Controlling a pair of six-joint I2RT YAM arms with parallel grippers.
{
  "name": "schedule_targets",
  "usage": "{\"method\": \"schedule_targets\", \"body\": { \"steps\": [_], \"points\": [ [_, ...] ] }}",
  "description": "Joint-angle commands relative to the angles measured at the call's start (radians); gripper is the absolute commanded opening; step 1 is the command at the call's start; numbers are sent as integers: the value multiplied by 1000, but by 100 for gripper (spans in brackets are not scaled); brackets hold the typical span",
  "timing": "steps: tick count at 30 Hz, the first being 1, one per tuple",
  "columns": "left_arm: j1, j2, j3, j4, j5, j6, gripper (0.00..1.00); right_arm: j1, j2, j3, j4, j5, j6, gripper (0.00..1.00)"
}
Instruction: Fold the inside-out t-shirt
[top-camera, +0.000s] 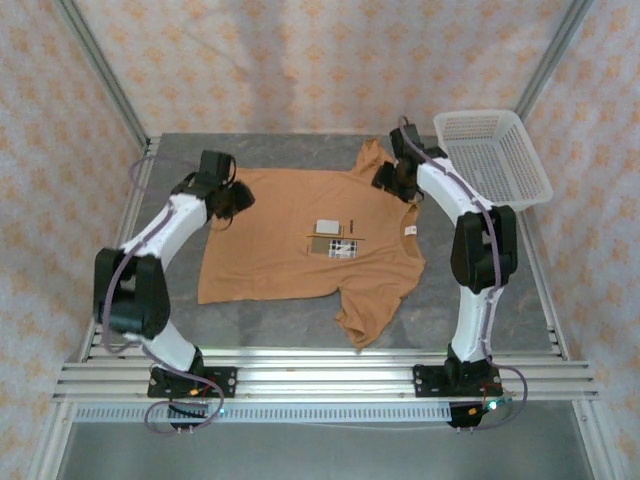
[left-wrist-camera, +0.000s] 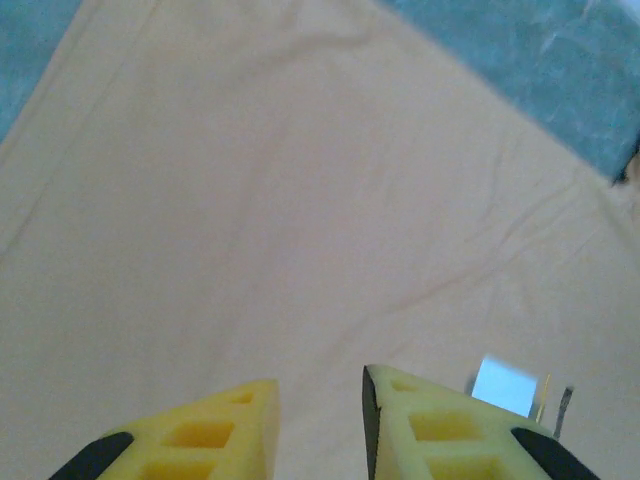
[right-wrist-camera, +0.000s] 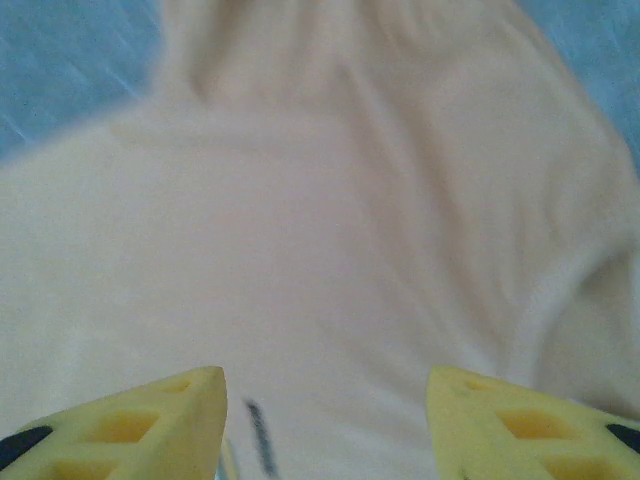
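The inside-out t-shirt (top-camera: 280, 245), orange-brown, lies spread flat on the grey table, with a white label (top-camera: 327, 228) and a small checked patch (top-camera: 343, 249) at its chest. One sleeve points to the back (top-camera: 372, 158), the other to the front (top-camera: 368, 318). My left gripper (top-camera: 232, 200) hovers over the shirt's back left corner; in the left wrist view it (left-wrist-camera: 320, 380) stands open a little above the cloth (left-wrist-camera: 300, 200), nothing between its fingers, the white label (left-wrist-camera: 502, 385) to their right. My right gripper (top-camera: 400, 182) is by the back sleeve, partly open over the cloth (right-wrist-camera: 330, 230).
A white mesh basket (top-camera: 495, 155) stands at the back right corner of the table. Bare grey tabletop (top-camera: 500, 290) runs along the shirt's right side and the front edge. Metal frame posts and patterned walls close in the table.
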Motion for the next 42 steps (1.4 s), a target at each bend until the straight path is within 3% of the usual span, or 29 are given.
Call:
{"method": "schedule_targets", "body": {
  "steps": [1, 6, 10, 14, 21, 26, 30, 34, 38, 42],
  "points": [
    [31, 177, 150, -69, 0, 49, 29, -6, 186, 187, 55, 64, 47, 55],
    [59, 384, 368, -111, 25, 49, 28, -20, 516, 647, -60, 103, 106, 53],
    [89, 461, 441, -113, 42, 43, 28, -27, 690, 882, -57, 78, 163, 51],
    [114, 485, 441, -95, 60, 39, 28, -26, 718, 823, 191, -11, 256, 51],
    [159, 425, 348, -82, 65, 49, 28, -18, 813, 873, 557, -229, 438, 50],
    [200, 260, 194, -55, 62, 36, 28, -47, 786, 901, 526, -272, 433, 53],
    [196, 53, 12, -49, 72, 30, 30, -68, 670, 891, 245, -298, 293, 58],
    [164, -96, -183, -26, 87, 17, 32, -58, 482, 713, -20, -259, 148, 64],
    [128, -163, -341, 47, 144, -10, 33, -27, 230, 289, -25, -244, 88, 65],
    [125, -152, -398, 71, 137, -1, 33, 15, 10, -84, 31, -135, 41, 66]
  ]
}}
